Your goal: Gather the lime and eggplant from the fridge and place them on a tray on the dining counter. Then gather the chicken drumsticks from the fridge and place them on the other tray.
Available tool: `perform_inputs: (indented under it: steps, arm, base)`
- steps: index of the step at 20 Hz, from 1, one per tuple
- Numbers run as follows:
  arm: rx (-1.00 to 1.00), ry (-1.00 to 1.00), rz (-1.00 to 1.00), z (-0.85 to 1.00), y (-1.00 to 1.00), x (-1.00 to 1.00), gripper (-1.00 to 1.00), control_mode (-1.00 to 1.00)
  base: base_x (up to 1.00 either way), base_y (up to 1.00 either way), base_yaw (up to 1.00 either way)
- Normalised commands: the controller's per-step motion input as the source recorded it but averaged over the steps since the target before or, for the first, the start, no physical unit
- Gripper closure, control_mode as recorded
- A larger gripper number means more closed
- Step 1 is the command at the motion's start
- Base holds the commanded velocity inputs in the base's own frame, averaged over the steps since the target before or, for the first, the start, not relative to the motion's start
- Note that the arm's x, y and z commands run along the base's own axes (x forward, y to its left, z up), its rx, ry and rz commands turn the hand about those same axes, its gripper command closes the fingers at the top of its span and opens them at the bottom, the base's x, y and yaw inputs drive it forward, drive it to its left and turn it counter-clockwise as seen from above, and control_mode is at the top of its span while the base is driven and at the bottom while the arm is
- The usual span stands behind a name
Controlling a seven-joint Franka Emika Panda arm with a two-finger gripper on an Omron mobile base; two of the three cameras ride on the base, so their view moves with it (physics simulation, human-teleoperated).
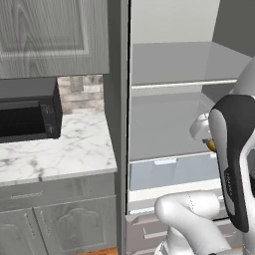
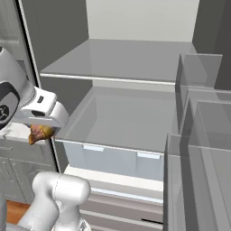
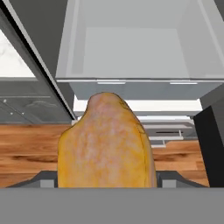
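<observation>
Your chicken drumstick (image 3: 106, 142) sits right in the gripper (image 2: 41, 133), and the jaws are clamped on its two sides. In the hand view it takes up the middle, with its long way running from 6 o'clock up to 12 o'clock and its round end at the top. So it lies crosswise in the fingers, across the way the hand looks.

In the right base view you can see the golden meat poking out under the white hand, at about 9 o'clock in the picture. It hangs in the air, out in front of the open fridge (image 2: 131, 67), not resting on any shelf.

The fridge drawer (image 3: 131, 85) is just past the drumstick's tip, at 12 o'clock. I think you now need to turn away from it and carry the drumstick to its tray.
</observation>
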Motion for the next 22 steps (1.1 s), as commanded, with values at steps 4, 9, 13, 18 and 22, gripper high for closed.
perform_inputs:
  steps: [4,9,13,18,22]
  arm:
    - [0.00,0.00,0.00,0.00,0.00,-0.08,1.00,-1.00]
    - [0.00,0.00,0.00,0.00,0.00,0.00,1.00,-1.00]
    - [0.00,0.00,0.00,0.00,0.00,0.00,1.00,1.00]
    - [0.00,0.00,0.00,0.00,0.00,0.00,1.00,1.00]
    - [0.00,0.00,0.00,0.00,0.00,0.00,1.00,1.00]
  base:
    - [0.00,0.00,0.00]
    - [0.00,0.00,0.00]
    - [-0.23,0.05,0.00]
    - [-0.88,0.20,-0.13]
    - [-0.99,0.43,-0.39]
